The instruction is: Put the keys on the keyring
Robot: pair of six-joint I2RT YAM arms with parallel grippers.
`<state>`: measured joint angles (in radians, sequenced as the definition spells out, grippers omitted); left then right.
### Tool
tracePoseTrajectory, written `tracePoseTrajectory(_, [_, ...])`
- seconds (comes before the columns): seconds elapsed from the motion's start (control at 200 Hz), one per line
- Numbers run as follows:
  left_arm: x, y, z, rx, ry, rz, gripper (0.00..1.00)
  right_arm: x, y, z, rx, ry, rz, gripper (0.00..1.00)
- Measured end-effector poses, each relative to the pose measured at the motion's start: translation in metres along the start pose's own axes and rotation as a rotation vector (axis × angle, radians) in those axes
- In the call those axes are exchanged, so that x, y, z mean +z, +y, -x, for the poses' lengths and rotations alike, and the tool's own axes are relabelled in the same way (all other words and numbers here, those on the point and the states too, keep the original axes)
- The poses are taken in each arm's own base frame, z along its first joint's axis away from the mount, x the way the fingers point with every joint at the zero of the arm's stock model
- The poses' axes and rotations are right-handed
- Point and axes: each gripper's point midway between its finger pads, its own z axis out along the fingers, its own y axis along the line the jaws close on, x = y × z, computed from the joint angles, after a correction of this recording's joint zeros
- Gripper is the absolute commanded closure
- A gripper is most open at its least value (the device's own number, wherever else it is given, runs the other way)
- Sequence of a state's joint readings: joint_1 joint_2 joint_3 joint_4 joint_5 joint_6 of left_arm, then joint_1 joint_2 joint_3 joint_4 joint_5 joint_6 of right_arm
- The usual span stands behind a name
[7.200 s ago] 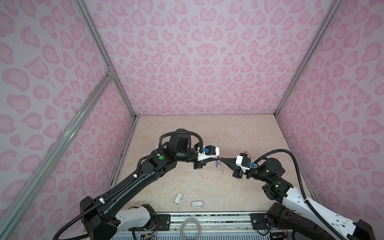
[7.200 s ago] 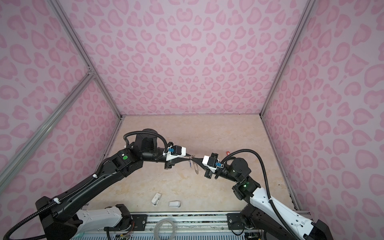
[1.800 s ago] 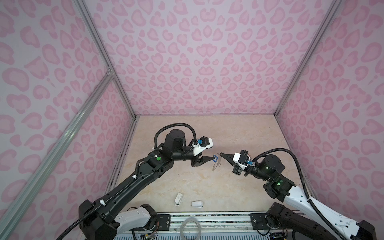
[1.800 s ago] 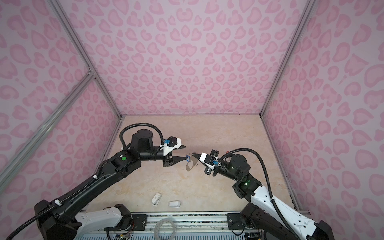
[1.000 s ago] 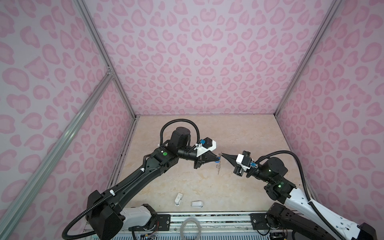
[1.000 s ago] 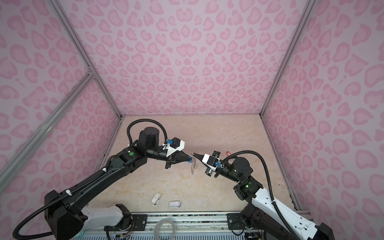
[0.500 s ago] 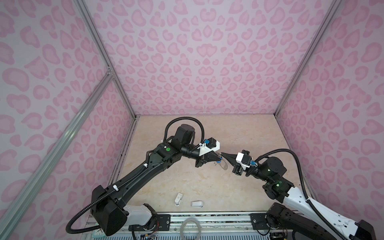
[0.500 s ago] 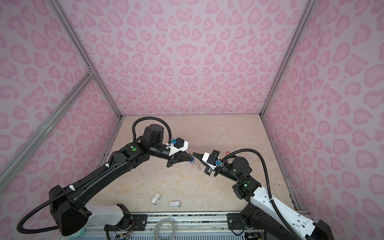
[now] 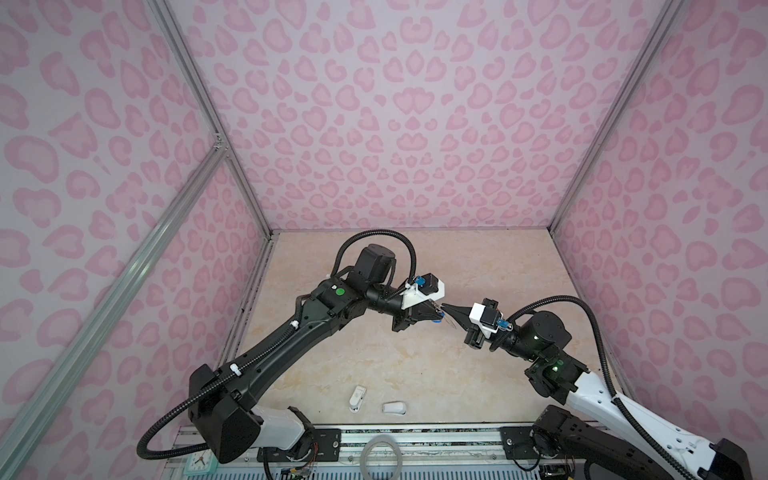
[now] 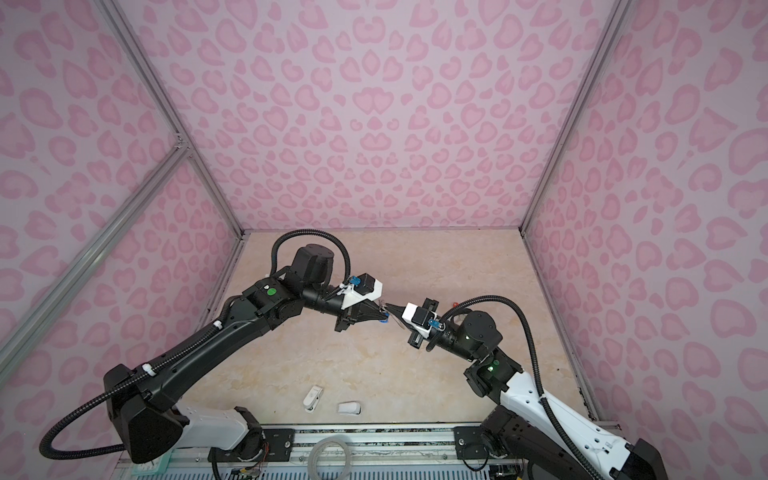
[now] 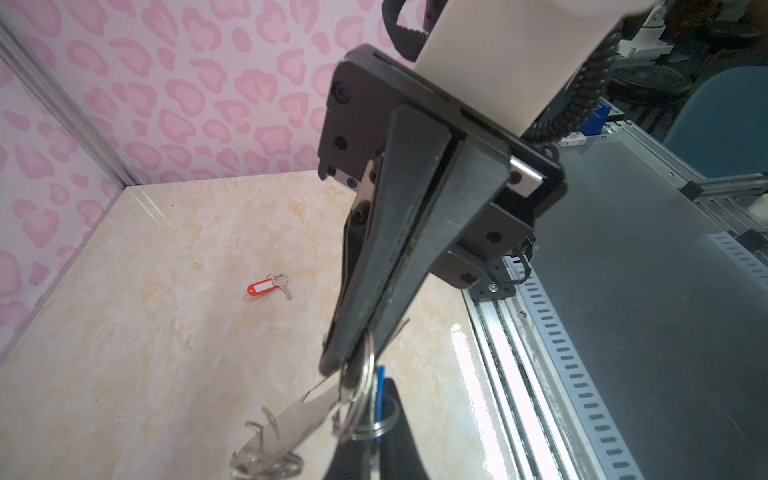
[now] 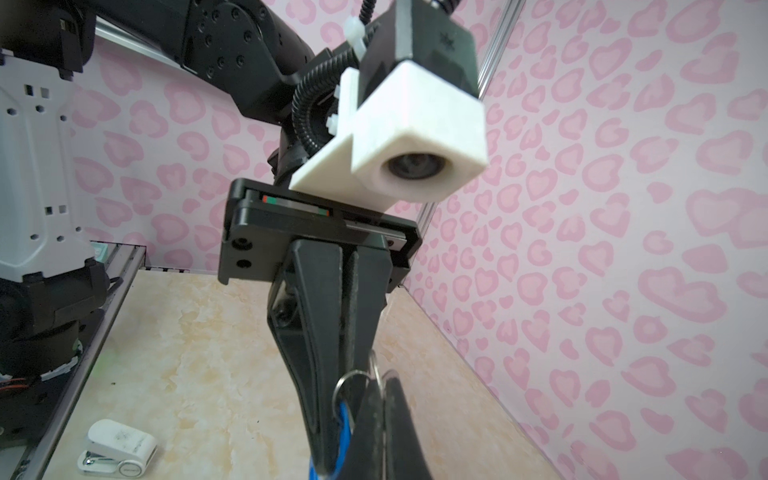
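Note:
Above the middle of the table my left gripper [image 9: 436, 312] and right gripper [image 9: 447, 308] meet tip to tip. The left gripper [image 11: 384, 388] is shut on the blue key [image 11: 380, 399], whose blue tag [image 12: 345, 419] shows edge-on between its fingers. My right gripper [image 12: 384, 397] is shut on the keyring [image 11: 297, 419], a thin grey plate with wire split rings hanging below its tip. One split ring [image 11: 362, 395] lies against the blue key's own ring [image 12: 353, 380]; I cannot tell whether they are linked. The red-orange key [image 11: 266, 287] lies flat on the table, seen as a red speck [image 10: 456, 304] behind the right arm.
Two small white plastic pieces [image 9: 357, 397] [image 9: 394, 408] lie near the table's front edge. A pale grey hoop [image 9: 381, 455] rests on the metal rail in front. Pink patterned walls close in the left, back and right sides.
The left gripper has turned a little, holding the blue key up against the tip of the right gripper. Both grippers stay shut.

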<state>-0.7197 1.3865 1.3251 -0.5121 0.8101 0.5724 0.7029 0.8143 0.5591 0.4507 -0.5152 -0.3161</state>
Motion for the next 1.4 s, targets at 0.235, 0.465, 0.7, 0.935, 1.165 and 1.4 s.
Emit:
tracePoseTrajectory(0.235, [-0.006,0.014,-0.012,0.007,0.099,0.101,0.97,-0.004,0.000,-0.007,-0.039,0.084,0.007,1.00])
tracePoseTrajectory(0.465, [-0.011,0.020,-0.015,0.027,0.152,0.149,0.97,-0.005,0.000,-0.015,-0.050,0.125,0.005,1.00])
tracePoseTrajectory(0.7, [-0.011,0.017,-0.014,0.057,0.188,0.160,0.97,-0.005,0.001,-0.020,-0.053,0.149,0.013,1.00])
tracePoseTrajectory(0.935, [-0.009,0.013,-0.013,0.090,0.214,0.160,0.97,-0.005,0.001,-0.021,-0.052,0.153,0.015,1.00])
tracePoseTrajectory(1.165, [-0.006,0.008,-0.013,0.110,0.232,0.158,0.97,-0.004,0.001,-0.021,-0.052,0.149,0.015,1.00])
tracePoseTrajectory(1.4, [-0.006,0.007,-0.012,0.125,0.242,0.159,0.97,-0.006,0.003,-0.022,-0.043,0.150,0.017,1.00])
